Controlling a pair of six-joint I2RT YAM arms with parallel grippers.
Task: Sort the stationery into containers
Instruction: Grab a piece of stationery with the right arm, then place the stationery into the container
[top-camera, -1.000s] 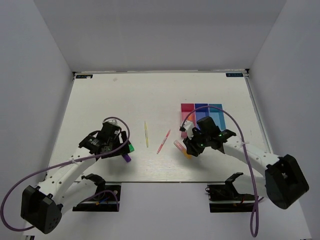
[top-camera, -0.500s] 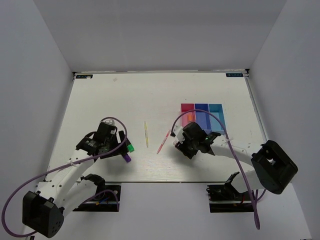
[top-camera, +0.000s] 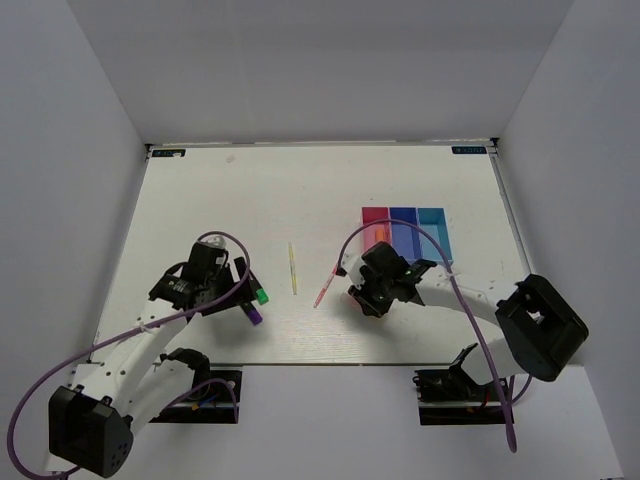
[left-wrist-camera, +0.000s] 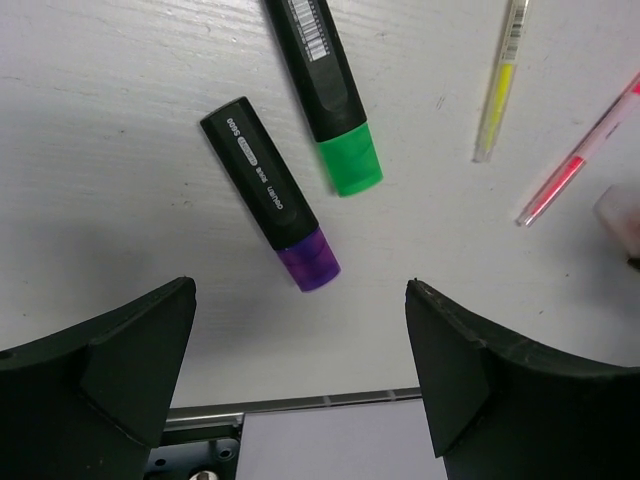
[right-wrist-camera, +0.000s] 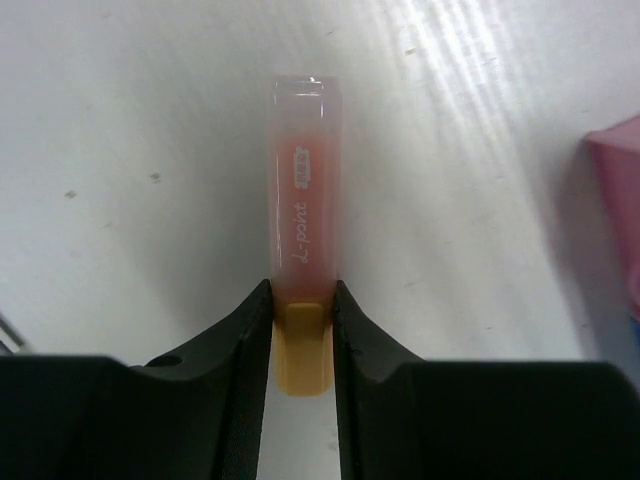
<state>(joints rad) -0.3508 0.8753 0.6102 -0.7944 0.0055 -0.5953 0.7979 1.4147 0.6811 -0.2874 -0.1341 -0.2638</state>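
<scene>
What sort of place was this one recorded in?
Most likely a lab robot test cell: a white table boxed in by plain white walls, a left arm and right arm bolted at its near edge, and staged props: a three-bin tray and loose markers.

1. Tray (top-camera: 404, 211) sits back right on the tabletop (top-camera: 250, 200).
2. Highlighter (right-wrist-camera: 303, 270) near its front-left corner.
3. Thin pen (top-camera: 327, 285), then stick (top-camera: 292, 268), further left.
4. Rear marker (top-camera: 255, 291) and front marker (top-camera: 250, 312) leftmost, side by side.

Highlighter (right-wrist-camera: 305, 230) held; green-capped marker (left-wrist-camera: 325, 95), purple-capped marker (left-wrist-camera: 268, 205), yellow stick (left-wrist-camera: 500, 85), pink pen (left-wrist-camera: 580, 160) lie flat
</scene>
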